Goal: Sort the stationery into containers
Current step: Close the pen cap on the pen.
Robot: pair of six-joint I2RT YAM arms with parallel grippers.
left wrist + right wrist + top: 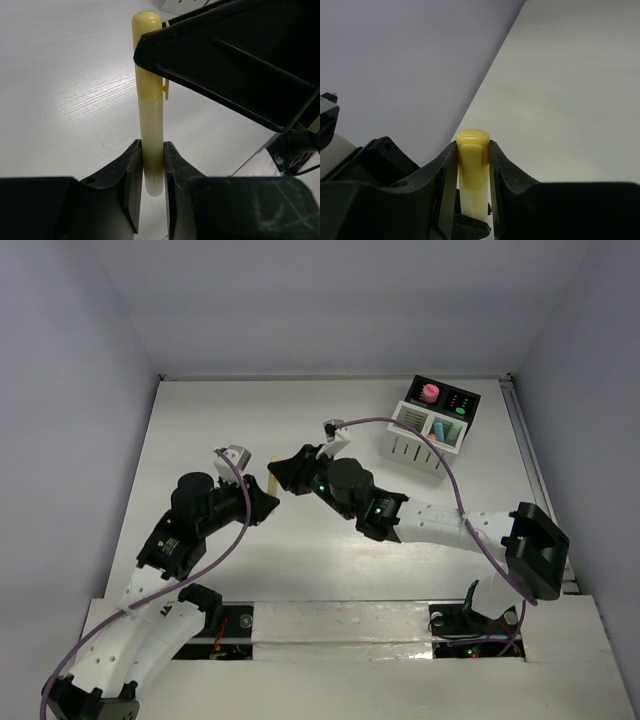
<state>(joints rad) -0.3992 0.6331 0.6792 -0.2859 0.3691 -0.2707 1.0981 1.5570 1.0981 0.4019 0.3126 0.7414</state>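
Pen: yellow pen [151, 130], capped, held off the surface [200, 420] between both arms, well apart from the white slatted box [415, 445], on that box's left in the top view.
Pen axis: long axis ran straight from one end effector to the other; cap [473, 137] end away from the left arm, plain end towards it.
Left end effector [152, 155]: pressed together on the pen's plain end, the tip poking out behind the fingers.
Right end effector [472, 150]: pinching the cap end, clip facing its own camera, jaws flat on either side.
Relation for next move: pen lay directly in line with both, gripped at opposite ends; the right arm was the one nearer the white slatted box.
Box contents: blue and other items stood in the white slatted box; black box [455, 400] joined to its far side, a pink-capped bottle [429, 392] in it.
Judgement: probably a handover. The left should release first, then the right carries the pen to the box. A pull along the axis could strip the cap.
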